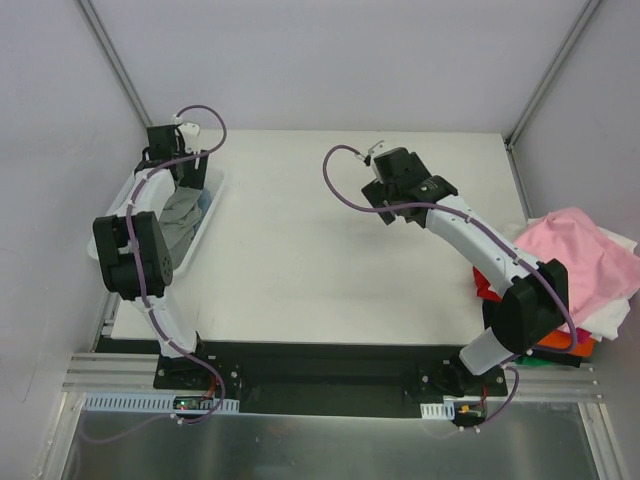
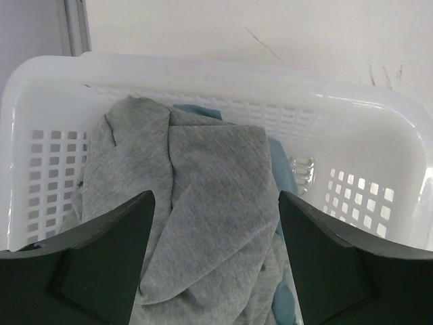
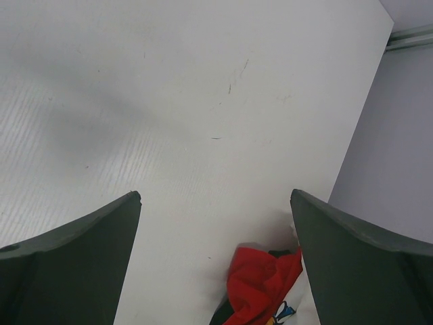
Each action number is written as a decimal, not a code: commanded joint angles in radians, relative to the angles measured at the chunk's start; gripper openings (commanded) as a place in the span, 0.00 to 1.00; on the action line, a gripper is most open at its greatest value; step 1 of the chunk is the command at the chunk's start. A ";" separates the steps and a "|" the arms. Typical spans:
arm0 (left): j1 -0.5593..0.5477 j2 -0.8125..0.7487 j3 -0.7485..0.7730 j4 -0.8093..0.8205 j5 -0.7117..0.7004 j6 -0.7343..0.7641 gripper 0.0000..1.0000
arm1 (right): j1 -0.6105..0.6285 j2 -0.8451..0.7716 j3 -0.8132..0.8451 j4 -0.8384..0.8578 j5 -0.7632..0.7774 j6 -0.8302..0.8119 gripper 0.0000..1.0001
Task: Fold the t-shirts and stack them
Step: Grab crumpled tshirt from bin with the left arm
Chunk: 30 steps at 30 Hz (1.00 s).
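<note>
Basket: you have the white slatted basket [image 2: 203, 71] at the left edge of the table [image 1: 330, 250], with the left arm reaching over it.
Basket contents: a light heather-grey tee [image 2: 203, 203] lies crumpled on top and fills most of the inside. A dusty blue-teal tee [image 2: 281, 162] lies under it, showing at the far wall and along the right side.
Left gripper: your left gripper [image 2: 215, 203] hangs just above the grey tee, pointing down into the basket. Its fingers stand apart, one on each side of the central fold. You cannot tell from either view whether the tips touch the cloth, and nothing is pinched.
Right gripper: your right gripper [image 3: 215, 195] is spread wide over bare table, towards the far right part, and holds nothing.
Loose pile: the other tees lie in a heap at the table's right edge, outside any container.
Pile order: a pink tee [image 1: 575, 250] lies on top, a white tee [image 1: 605, 320] shows under it on the outer side, and an orange tee [image 1: 565, 345] peeks out at the near end.
Red tee: a red tee [image 3: 260, 277] sits at the table-side foot of the heap, partly hidden by the right arm from above; the right wrist view shows it bunched at the table edge.
Table centre: you have no shirt spread or stacked there.
</note>
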 commanded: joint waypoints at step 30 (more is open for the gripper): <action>0.044 -0.143 0.091 -0.096 0.156 -0.067 0.00 | 0.003 0.006 0.044 -0.043 -0.062 0.007 0.97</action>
